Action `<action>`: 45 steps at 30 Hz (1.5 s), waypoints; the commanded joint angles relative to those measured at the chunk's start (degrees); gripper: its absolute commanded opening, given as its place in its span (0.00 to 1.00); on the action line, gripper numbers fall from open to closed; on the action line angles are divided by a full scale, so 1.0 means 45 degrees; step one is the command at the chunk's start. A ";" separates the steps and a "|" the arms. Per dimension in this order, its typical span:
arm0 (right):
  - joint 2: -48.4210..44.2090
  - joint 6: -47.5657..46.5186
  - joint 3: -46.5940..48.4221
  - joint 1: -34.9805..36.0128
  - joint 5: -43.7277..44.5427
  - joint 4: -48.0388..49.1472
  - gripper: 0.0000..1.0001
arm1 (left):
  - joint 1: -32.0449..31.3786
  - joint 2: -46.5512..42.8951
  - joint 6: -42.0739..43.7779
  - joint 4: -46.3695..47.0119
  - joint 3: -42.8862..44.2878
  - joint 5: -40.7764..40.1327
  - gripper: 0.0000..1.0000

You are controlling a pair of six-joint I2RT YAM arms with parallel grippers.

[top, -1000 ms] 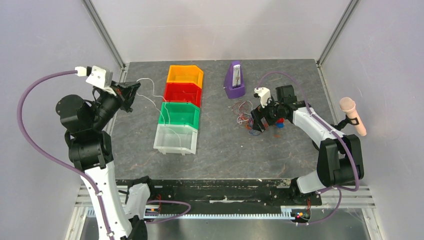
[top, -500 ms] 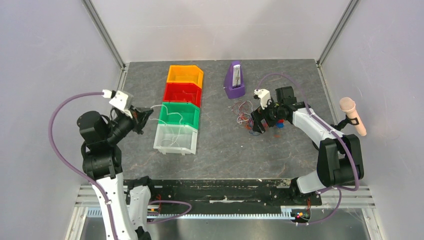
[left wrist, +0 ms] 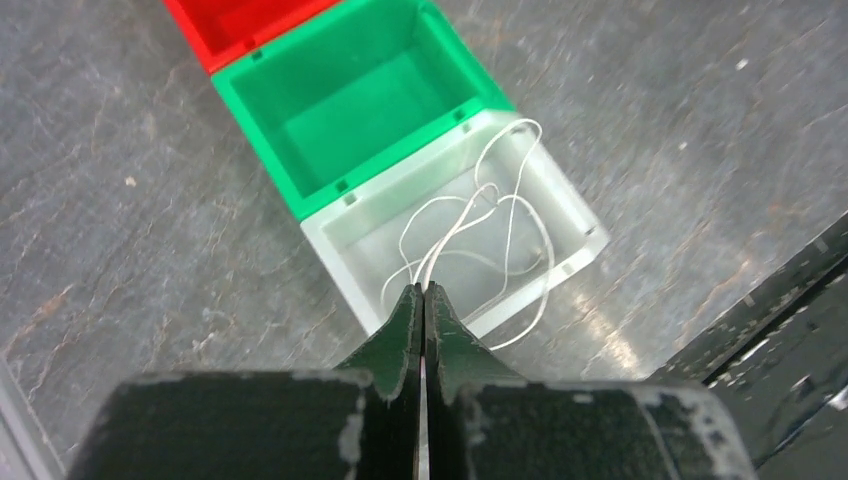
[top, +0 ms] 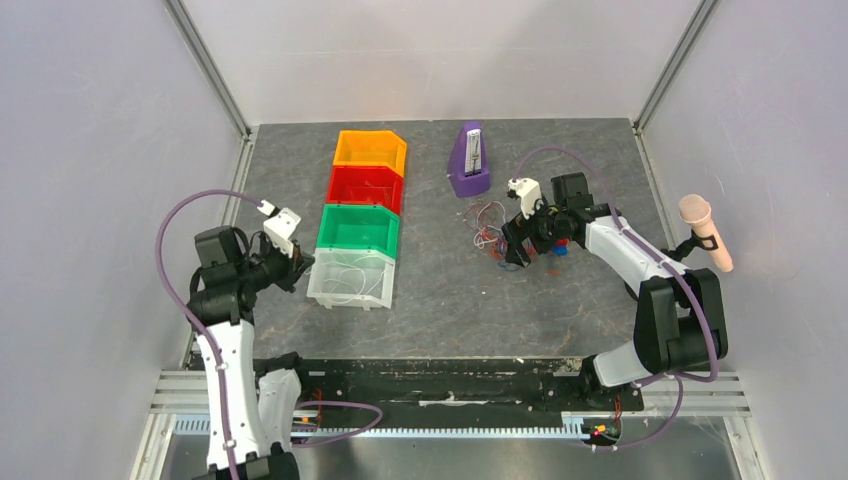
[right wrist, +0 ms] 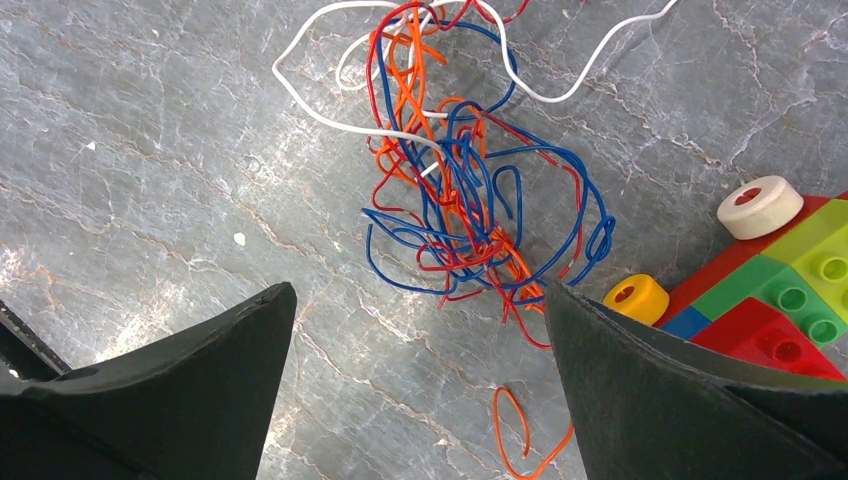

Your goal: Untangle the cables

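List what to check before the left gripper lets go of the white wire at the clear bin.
1. Left gripper shut on the white cable: ok.
2. Cable wholly inside the clear bin: not ok, one loop drapes over its rim.
3. Release point above the bin's inside, not its wall: cannot tell.
4. Right gripper open over the tangle: ok.
5. Toy blocks out of the right gripper's closing path: cannot tell; they lie close beside one finger.
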 commanded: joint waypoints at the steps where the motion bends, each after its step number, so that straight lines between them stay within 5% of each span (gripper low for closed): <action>1: 0.0026 -0.0144 -0.0166 0.0032 -0.0005 0.0214 0.98 | -0.0014 0.1019 0.2590 -0.0104 -0.0091 -0.1829 0.02; 9: 0.0210 -0.0138 -0.0148 0.0023 -0.0006 0.0272 0.98 | -0.1120 0.1960 0.3410 0.0654 -0.0008 -0.3944 0.02; 20: 0.0205 -0.0191 -0.0211 0.0034 0.0046 0.0262 0.98 | -0.6249 0.3328 0.0899 0.2978 -0.1308 -0.7579 0.02; 29: 0.0201 -0.0328 -0.0421 0.0026 -0.0176 0.0186 0.98 | -0.7469 0.5525 0.0779 0.3787 -0.1623 -0.8169 0.02; 31: 0.0190 -0.0409 -0.0421 0.0033 -0.0200 0.0073 0.98 | -0.7478 0.5420 0.0597 0.3129 -0.1164 -0.7876 0.17; 33: 0.0161 -0.0460 -0.0356 0.0022 -0.0105 -0.0036 0.98 | -0.7460 0.5013 0.0441 0.2278 -0.0448 -0.7492 0.42; 36: 0.0137 -0.0492 -0.0085 0.0031 0.0069 -0.0276 0.98 | -0.7469 0.4300 0.0331 0.0820 0.0655 -0.7077 0.62; 45: 0.0212 -0.0353 0.0946 0.0032 0.0958 -0.0633 0.98 | -0.7467 0.3321 -0.0655 -0.1070 0.3473 -0.5583 0.77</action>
